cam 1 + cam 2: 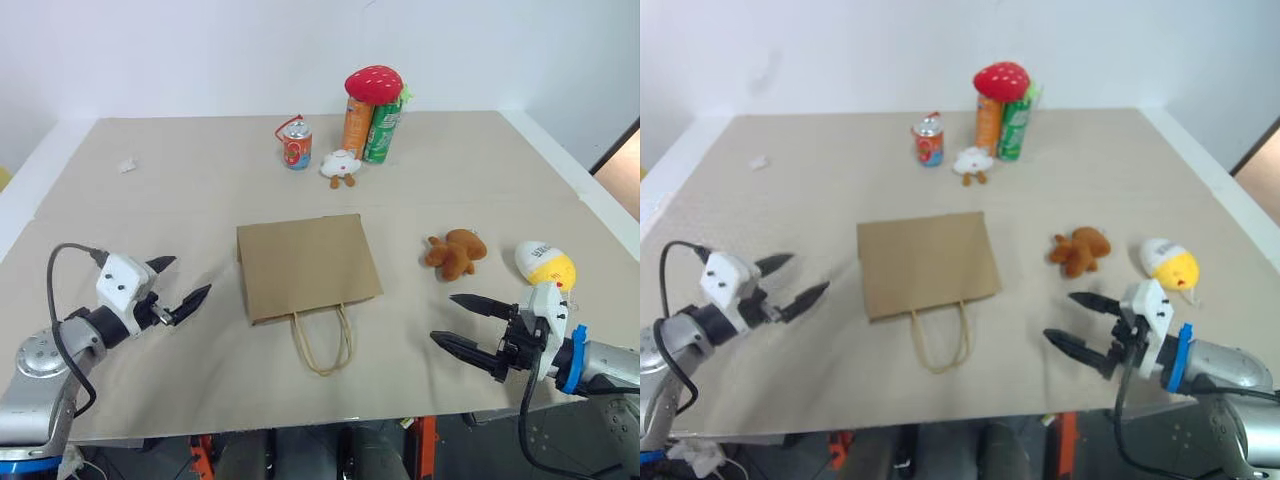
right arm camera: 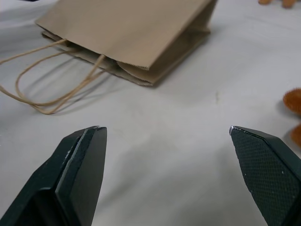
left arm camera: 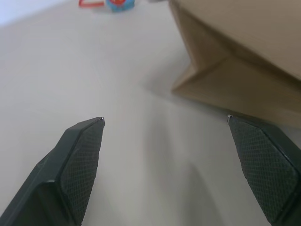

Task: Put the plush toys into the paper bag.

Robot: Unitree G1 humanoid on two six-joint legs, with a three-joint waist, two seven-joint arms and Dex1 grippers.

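Now bag (image 1: 305, 265) flat mid-table, handles (image 1: 322, 343) toward front edge; L gripper (image 1: 183, 285) & R gripper (image 1: 470, 322) both spread wide, empty, bare table between each & bag.

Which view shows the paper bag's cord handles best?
The left eye view: both handles lie in full below the flat paper bag. The right eye view shows the same. The right wrist view shows them partly cut off; the left wrist view shows just the bag's folded corner.

The table (image 1: 180, 190) bears the paper bag (image 1: 305, 265), plush toys (image 1: 455, 252) and cans (image 1: 297, 145).
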